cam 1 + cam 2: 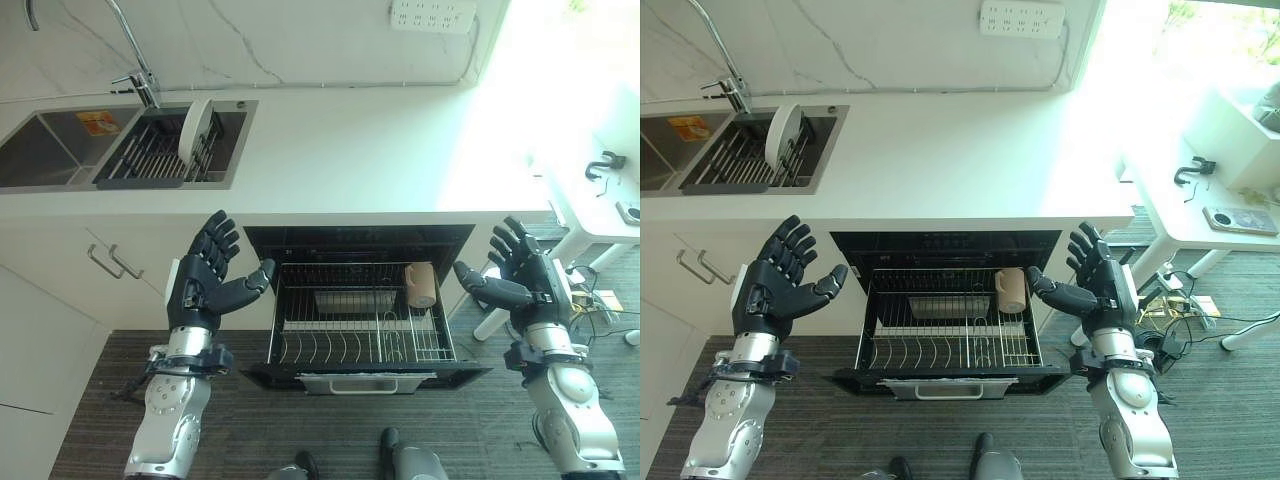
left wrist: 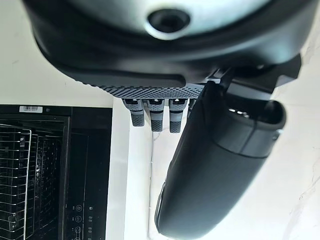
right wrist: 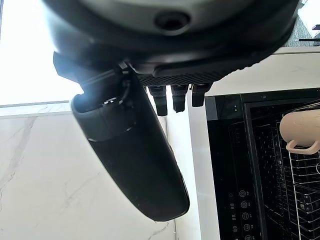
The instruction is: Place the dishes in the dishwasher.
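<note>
Both hands are empty with fingers spread, left hand (image 1: 205,280) and right hand (image 1: 522,272) flanking the pulled-out dishwasher rack (image 1: 360,325). A mug (image 1: 421,285) already sits inside. I'd go for the white plate (image 1: 195,128) in the sink rack (image 1: 150,150) next, gripping its rim so it stays upright.

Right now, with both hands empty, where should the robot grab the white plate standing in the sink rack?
Probably by the upper rim of the plate, coming down from above. It stands on edge in the sink rack, so its lower edge sits between the wires while the top is free. The left hand is on that side, open.
</note>
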